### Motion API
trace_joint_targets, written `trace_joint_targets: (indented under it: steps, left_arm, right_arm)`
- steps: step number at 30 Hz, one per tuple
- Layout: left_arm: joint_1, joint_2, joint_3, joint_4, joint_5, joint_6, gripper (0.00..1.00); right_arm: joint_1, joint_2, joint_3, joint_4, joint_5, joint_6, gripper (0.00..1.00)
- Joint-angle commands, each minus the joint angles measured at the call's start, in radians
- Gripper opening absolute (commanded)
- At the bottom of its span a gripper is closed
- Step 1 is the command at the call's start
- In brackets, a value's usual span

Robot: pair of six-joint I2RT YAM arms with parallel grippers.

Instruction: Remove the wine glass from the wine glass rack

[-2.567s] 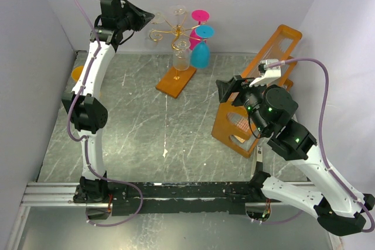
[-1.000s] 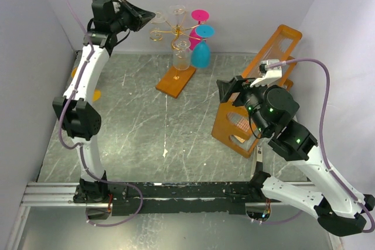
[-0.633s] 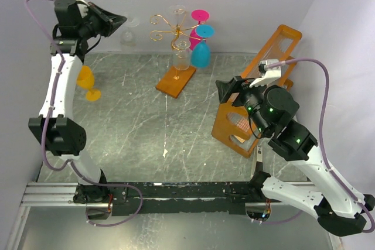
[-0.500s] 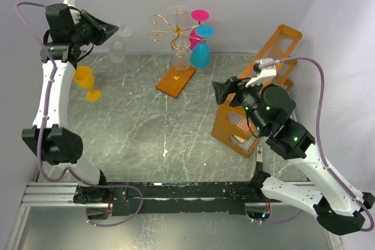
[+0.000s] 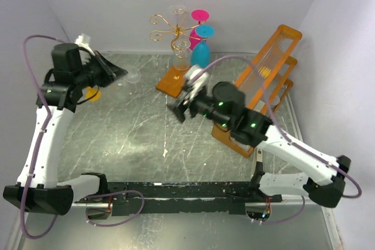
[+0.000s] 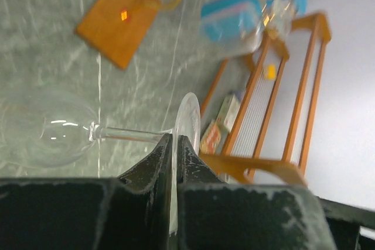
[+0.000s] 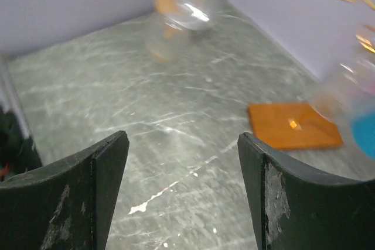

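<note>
The wine glass rack (image 5: 168, 26) is a gold wire stand on a flat orange base (image 5: 174, 79) at the back middle. It holds a pink glass (image 5: 200, 15), a blue glass (image 5: 201, 51) and two clear glasses (image 5: 181, 57). My left gripper (image 5: 122, 74) is left of the rack, high over the table. It is shut on the foot (image 6: 188, 120) of a clear wine glass (image 6: 50, 136) that lies sideways in the jaws (image 6: 174, 140). My right gripper (image 5: 179, 108) is open and empty over the table's middle (image 7: 181, 162), the rack base (image 7: 293, 126) ahead to its right.
A big orange frame with clear panels (image 5: 266, 80) leans at the right, behind my right arm. A yellow glass (image 5: 91, 92) stands on the table at the far left, partly hidden by my left arm. Grey walls close the left, back and right.
My left gripper has pulled away from the rack to the left and toward the front with the clear wine glass. My right arm has swung left to the table's middle.
</note>
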Motion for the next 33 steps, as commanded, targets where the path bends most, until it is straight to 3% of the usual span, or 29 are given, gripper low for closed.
trace_joint_targets:
  steps: [1,5,9,20,33]
  left_arm:
    - [-0.101,-0.002,-0.111,0.006,0.062,0.019,0.07]
    - [-0.165,-0.052,-0.24,0.048,0.078,-0.011,0.07]
    - [-0.208,-0.089,-0.318,0.064,0.074,-0.038,0.07]
    - [-0.28,-0.125,-0.386,0.1,0.064,-0.095,0.07]
    - [-0.312,-0.109,-0.371,0.07,0.046,-0.089,0.07]
  right_arm:
    - [0.177,0.069,-0.027,0.137,0.001,-0.377,0.76]
    - [0.228,0.095,-0.168,0.299,-0.006,-0.638,0.7]
    - [0.23,0.111,-0.304,0.456,-0.038,-0.771,0.69]
    - [0.211,0.197,-0.482,0.813,-0.012,-0.79,0.62]
    - [0.171,0.261,-0.46,0.793,-0.048,-0.824,0.39]
